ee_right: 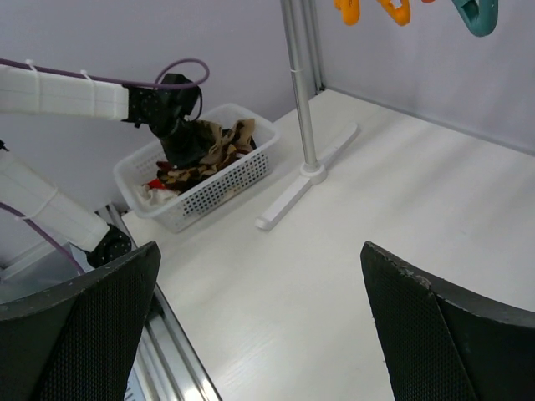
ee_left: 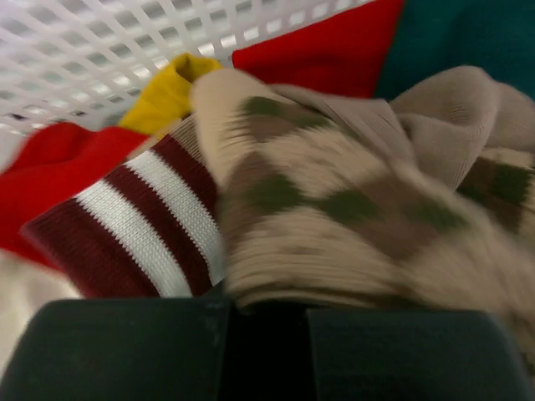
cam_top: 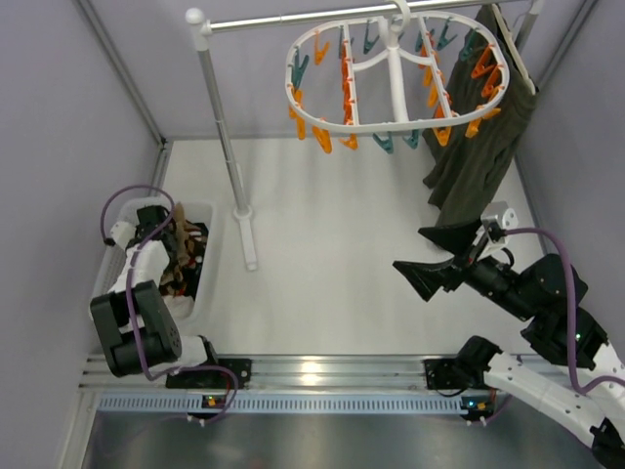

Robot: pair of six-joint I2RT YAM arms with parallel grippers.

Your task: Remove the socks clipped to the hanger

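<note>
One white oval plastic clip hanger (cam_top: pixel 394 78); one white metal rail stand (cam_top: pixel 223 137); one dark olive garment (cam_top: pixel 479 137); one white perforated plastic basket (ee_right: pixel 226 180), left edge; patterned socks (ee_left: pixel 351 209) heaped, count indeterminable.

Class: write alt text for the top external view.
The white clip hanger hangs with no socks on a rail. The left tool reaches into a white basket of socks; the right tool hovers open.
</note>
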